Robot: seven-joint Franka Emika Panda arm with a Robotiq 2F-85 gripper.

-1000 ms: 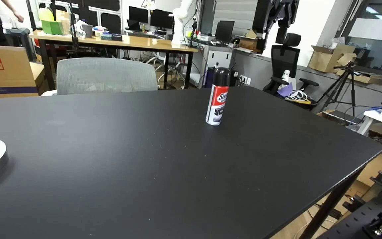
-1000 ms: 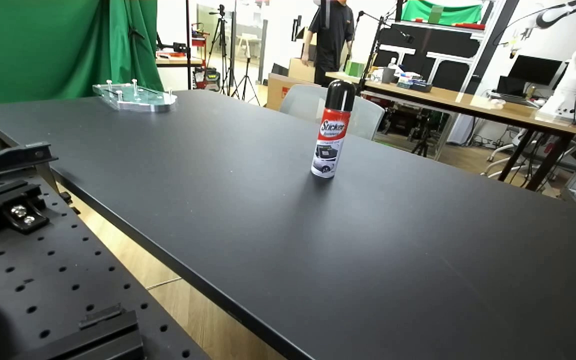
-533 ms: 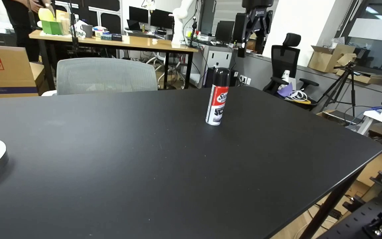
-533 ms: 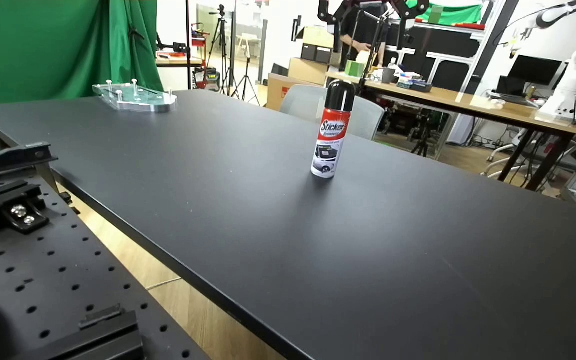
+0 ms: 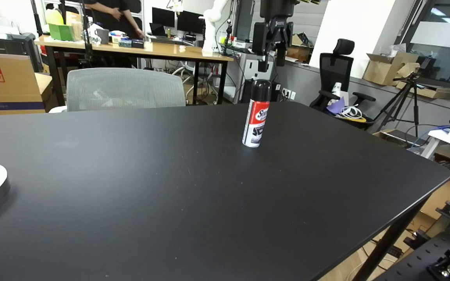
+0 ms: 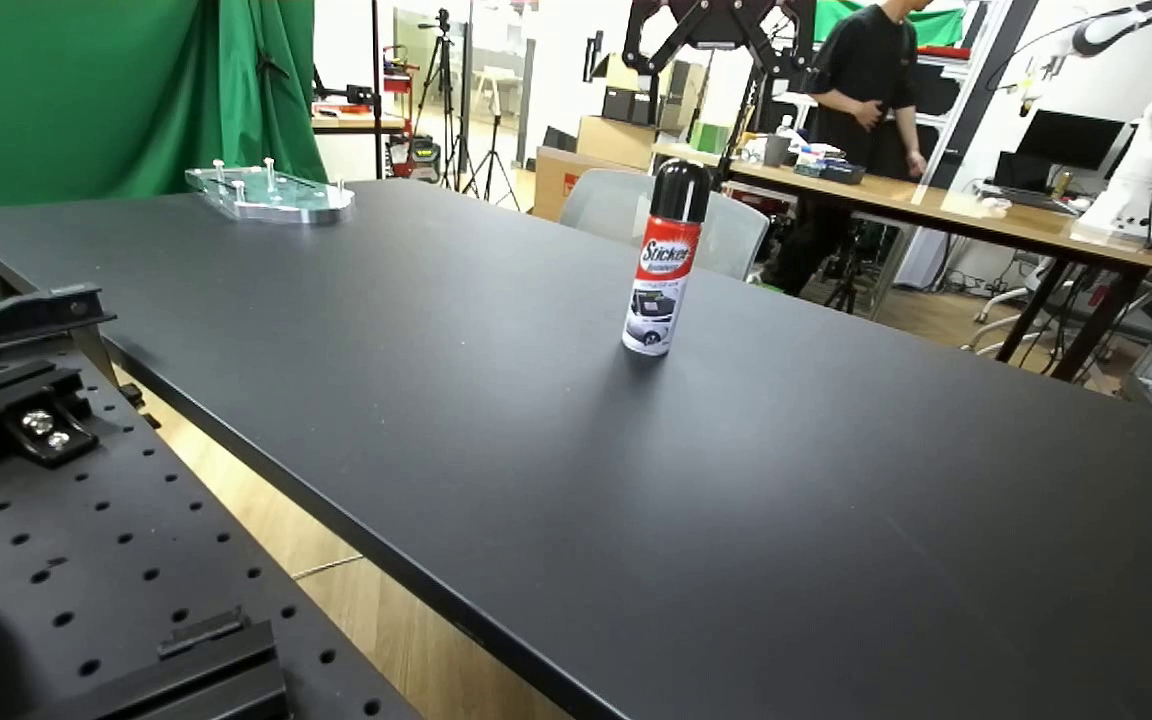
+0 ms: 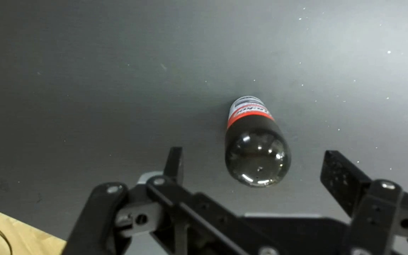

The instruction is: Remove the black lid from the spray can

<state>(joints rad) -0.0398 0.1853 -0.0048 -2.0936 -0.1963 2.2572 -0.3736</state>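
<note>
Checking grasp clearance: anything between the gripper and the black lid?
Nothing visible: an exterior view shows only background between the gripper and the black lid; the wrist view shows just tabletop between fingers and lid.

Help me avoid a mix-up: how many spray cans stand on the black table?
1. The spray can stands upright on the black table, its black lid on, lower than the open pincer. Anything beyond the frames can't be judged.

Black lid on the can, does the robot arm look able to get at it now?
Probably yes: in the wrist view the black lid shows between the open fingers, with nothing visible blocking the way down.
</note>
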